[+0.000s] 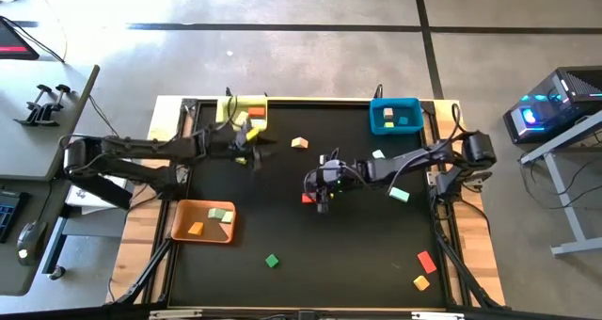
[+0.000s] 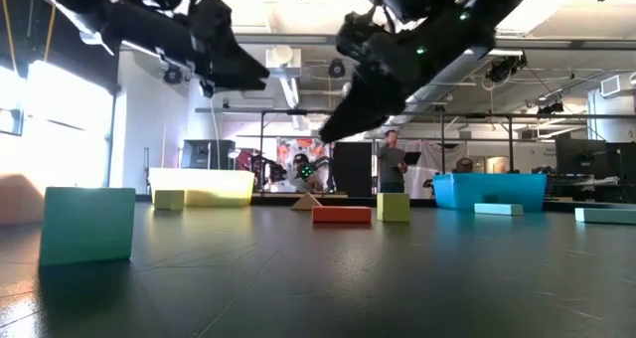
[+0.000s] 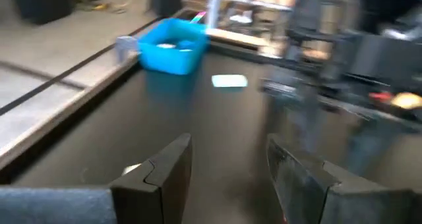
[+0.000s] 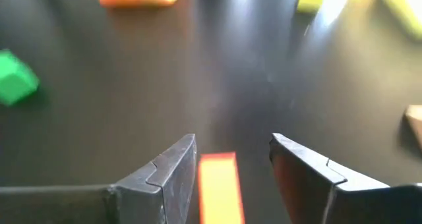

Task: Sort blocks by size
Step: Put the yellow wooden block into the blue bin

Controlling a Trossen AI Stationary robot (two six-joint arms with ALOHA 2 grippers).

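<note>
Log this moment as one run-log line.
task: sort blocks by size | right gripper: open, above red bar mid-table | left gripper: open, empty, beside yellow bin | red bar: still on table

Three plastic bins ring the black mat — yellow bin back-left, blue bin back-right, orange bin front-left — small blocks scattered between.

We are seeing even overhead light on the black table from above. Window glare is washing out one side of the low view, ceiling lamps are silhouetting the arms, and motion blur is smearing both wrist views, reflections streaking the mat.
</note>
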